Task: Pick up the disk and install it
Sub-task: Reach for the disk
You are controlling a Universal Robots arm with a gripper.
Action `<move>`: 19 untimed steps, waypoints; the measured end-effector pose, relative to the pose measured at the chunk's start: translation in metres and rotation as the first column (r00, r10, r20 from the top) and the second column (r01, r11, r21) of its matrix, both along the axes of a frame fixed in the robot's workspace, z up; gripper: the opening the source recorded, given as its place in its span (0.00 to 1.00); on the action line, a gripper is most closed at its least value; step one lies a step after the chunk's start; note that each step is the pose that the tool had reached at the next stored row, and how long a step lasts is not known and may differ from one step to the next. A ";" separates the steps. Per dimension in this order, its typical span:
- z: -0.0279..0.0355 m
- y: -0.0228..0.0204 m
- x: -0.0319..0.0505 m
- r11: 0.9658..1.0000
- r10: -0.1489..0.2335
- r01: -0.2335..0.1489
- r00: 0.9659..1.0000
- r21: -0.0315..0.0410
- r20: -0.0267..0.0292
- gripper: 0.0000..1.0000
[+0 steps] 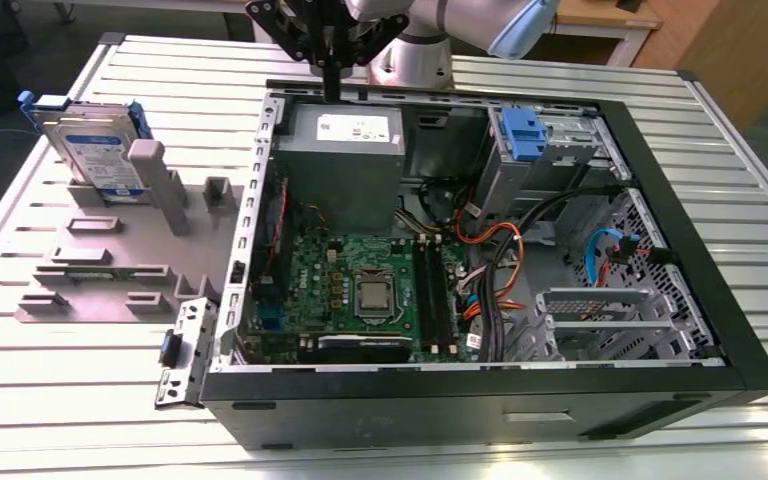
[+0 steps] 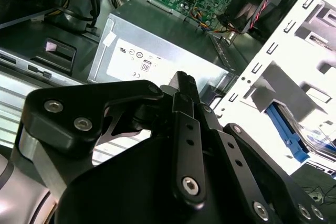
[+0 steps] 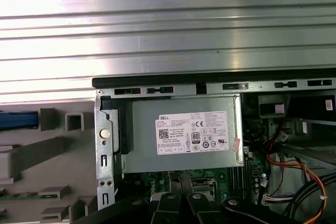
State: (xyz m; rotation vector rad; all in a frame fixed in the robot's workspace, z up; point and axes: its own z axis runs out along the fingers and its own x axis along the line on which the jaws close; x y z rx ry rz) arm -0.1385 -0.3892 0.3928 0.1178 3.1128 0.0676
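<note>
The disk [image 1: 91,150], a silver drive with a blue-and-white label in a blue carrier frame, stands upright in a grey holder [image 1: 117,250] at the exterior view's left, outside the computer case. Its blue edge shows in the second wrist view [image 2: 287,137] and in the first wrist view [image 3: 18,120]. My gripper [image 1: 335,90] hangs above the case's back wall, over the power supply and well to the right of the disk. Its black fingers [image 2: 182,85] are pressed together with nothing between them.
The open computer case [image 1: 704,300] lies on a slatted metal table [image 1: 157,70]. Inside are a grey power supply with a white sticker [image 1: 341,150], a green motherboard [image 1: 357,290], cables, and a drive bay with a small blue clip [image 1: 523,135].
</note>
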 end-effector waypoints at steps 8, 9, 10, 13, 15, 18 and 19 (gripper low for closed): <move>0.0000 0.0000 -0.0036 1.000 0.000 0.000 1.000 0.000 0.000 0.11; 0.0000 0.0000 -0.0040 1.000 0.000 0.000 1.000 0.000 0.000 0.11; 0.0000 0.0000 -0.0043 1.000 0.000 0.000 1.000 0.000 0.000 0.11; 0.0000 0.0000 -0.0051 1.000 0.000 0.000 1.000 0.000 0.000 0.11; 0.0000 0.0000 -0.0056 1.000 0.000 0.000 1.000 0.000 0.000 0.11; 0.0000 0.0000 -0.0066 1.000 0.000 0.000 1.000 0.000 0.000 0.11; 0.0000 0.0000 -0.0068 1.000 0.000 0.000 1.000 0.000 0.000 0.11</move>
